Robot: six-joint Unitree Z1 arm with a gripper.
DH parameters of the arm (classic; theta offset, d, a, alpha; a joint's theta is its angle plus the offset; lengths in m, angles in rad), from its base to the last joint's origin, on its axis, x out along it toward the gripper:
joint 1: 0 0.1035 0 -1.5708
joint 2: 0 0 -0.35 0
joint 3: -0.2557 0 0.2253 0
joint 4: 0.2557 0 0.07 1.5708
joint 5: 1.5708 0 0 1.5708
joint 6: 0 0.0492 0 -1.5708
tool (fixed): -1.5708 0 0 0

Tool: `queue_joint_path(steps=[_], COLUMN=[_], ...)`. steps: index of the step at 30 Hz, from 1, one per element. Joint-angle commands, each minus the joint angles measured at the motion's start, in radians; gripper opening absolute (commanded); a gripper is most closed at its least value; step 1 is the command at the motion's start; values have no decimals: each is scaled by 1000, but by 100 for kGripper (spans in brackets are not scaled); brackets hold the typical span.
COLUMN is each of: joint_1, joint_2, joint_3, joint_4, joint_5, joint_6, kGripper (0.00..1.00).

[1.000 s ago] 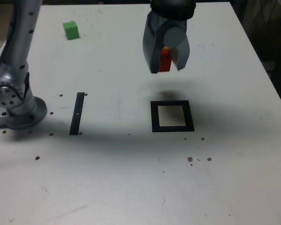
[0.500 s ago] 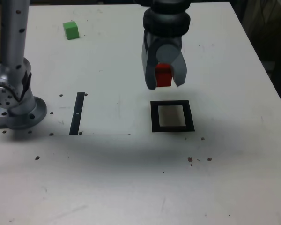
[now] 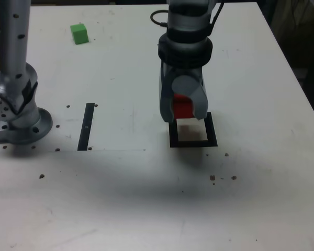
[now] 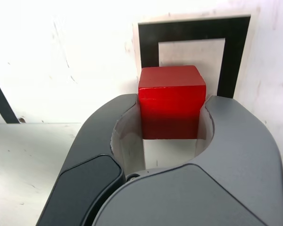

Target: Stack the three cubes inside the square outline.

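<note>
Gripping red cube (image 3: 182, 107) between both jaws, tool (image 3: 181, 107) clenched on it, low over the square outline (image 3: 193, 143), whose far part sits hidden behind tool and cube in the exterior view. Wrist view: red cube (image 4: 171, 101) left of the pale centre of the square outline (image 4: 233, 42), overlapping the left black side; no contact with the table (image 3: 146, 198) yet, still held several cm above. Green cube (image 3: 79, 33) sitting alone near the far edge of the table, toward the far corner on the exterior view's left, well apart from the outline. Yellow cube not visible in either view. Narrow black strip (image 3: 86, 126) lying near the arm base (image 3: 18, 123), not part of the goal. Progress judged: early, nothing stacked yet, first cube about to be set down. Left: release red, fetch green, find yellow, stack both on top.
</note>
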Motion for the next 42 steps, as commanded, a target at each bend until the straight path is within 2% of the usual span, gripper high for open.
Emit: queue_joint_path(steps=[1, 18, 37, 39, 42], joint_1=[-7, -22, -22, -21, -18], joint_2=[4, 59, 78, 79, 80], joint_3=[-3, 0, 52, 56, 65], joint_4=[-7, -74, -138, -142, -153], joint_5=[0, -4, -15, -15, -16], joint_6=[-9, -22, -22, -22, -18], kGripper=[33, 33, 34, 37, 57])
